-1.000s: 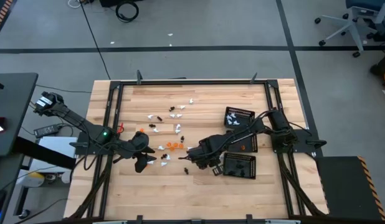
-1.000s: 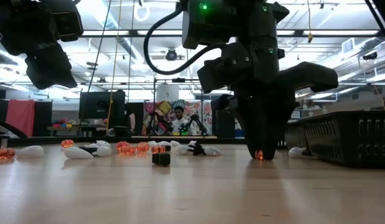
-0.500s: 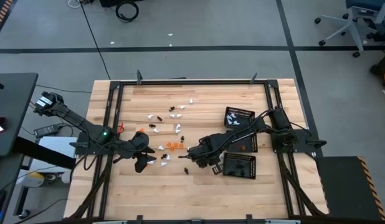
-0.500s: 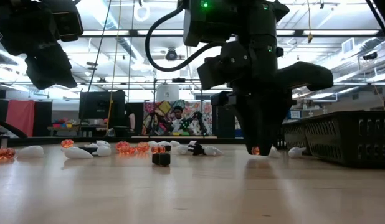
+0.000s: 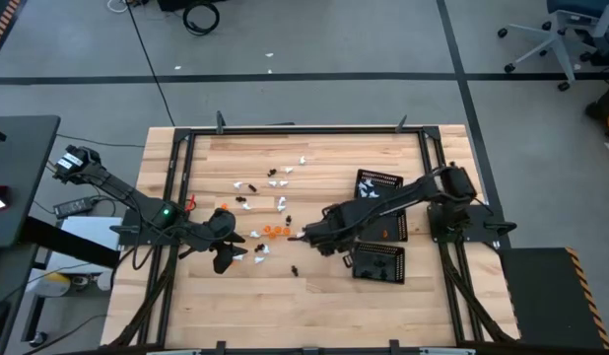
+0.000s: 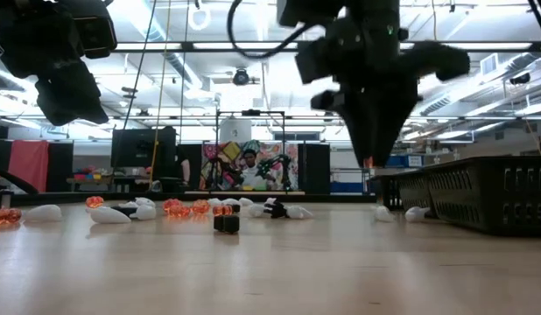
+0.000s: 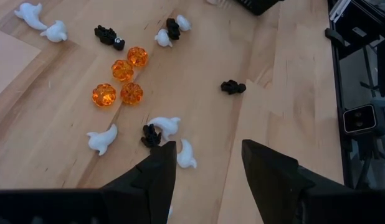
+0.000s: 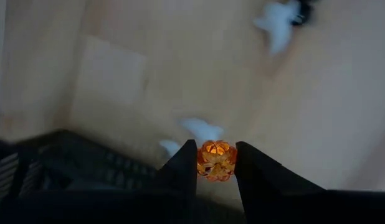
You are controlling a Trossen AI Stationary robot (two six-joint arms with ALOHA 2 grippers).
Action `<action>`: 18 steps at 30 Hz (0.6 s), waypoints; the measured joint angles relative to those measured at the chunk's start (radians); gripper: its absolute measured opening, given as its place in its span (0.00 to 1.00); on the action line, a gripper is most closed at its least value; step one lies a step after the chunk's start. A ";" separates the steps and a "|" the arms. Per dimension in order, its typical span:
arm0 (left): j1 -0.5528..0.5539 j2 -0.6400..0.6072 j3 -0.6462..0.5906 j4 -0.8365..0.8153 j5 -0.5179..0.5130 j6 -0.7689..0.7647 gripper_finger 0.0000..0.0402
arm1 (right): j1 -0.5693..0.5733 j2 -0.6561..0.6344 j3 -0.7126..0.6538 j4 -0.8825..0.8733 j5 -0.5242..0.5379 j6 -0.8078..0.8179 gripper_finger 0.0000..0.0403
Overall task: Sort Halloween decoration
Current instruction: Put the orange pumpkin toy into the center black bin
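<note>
Tiny white, orange and black trinkets lie scattered over the middle of the table [image 5: 270, 212]; the left wrist view shows orange pumpkins [image 7: 121, 81], white ghosts [image 7: 102, 138] and black pieces [image 7: 232, 87] on the wood. My right gripper [image 5: 309, 237] hangs above the table near the trays, shut on one orange pumpkin trinket [image 8: 216, 160], also seen in the low view [image 6: 368, 162]. My left gripper [image 7: 208, 165] is open and hovers over the trinkets on the table's left [image 5: 223, 258], touching nothing. My right gripper pinches the orange pumpkin trinket [image 8: 216, 160] between its two fingertips [image 8: 185, 163], one on each side of it. The fingers point down from above. The trinket is lifted clear of the table, right at the fingers' free ends [image 6: 368, 162].
Three square black mesh trays sit on the table's right: a far one holding white pieces [image 5: 378, 184], a middle one [image 5: 391, 229] under the right arm, a near one [image 5: 379, 263]. Bare wood lies along the near edge. A black frame [image 5: 285, 130] borders the table.
My right gripper has risen from the table surface, carrying the orange pumpkin trinket clear of the wood, and has drifted slightly toward the far edge. It stayed shut on the trinket throughout.
</note>
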 joint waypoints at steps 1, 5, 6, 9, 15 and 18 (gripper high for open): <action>0.000 0.000 0.000 0.000 0.000 0.000 0.48 | -0.006 -0.020 0.000 -0.011 0.007 0.010 0.23; 0.000 0.000 0.000 0.000 0.000 0.000 0.48 | -0.025 -0.088 0.000 -0.073 0.015 0.059 0.23; 0.000 0.000 0.000 0.000 0.000 0.000 0.48 | -0.029 -0.103 -0.004 -0.089 0.017 0.062 0.23; 0.000 0.000 0.000 0.000 0.000 0.000 0.48 | -0.037 -0.154 -0.061 -0.117 0.015 0.085 0.23; 0.000 0.000 0.000 0.000 0.000 -0.002 0.48 | -0.057 -0.272 -0.257 -0.084 0.001 0.196 0.23; 0.000 0.000 0.000 0.001 0.000 -0.003 0.48 | -0.069 -0.324 -0.364 0.000 -0.002 0.245 0.24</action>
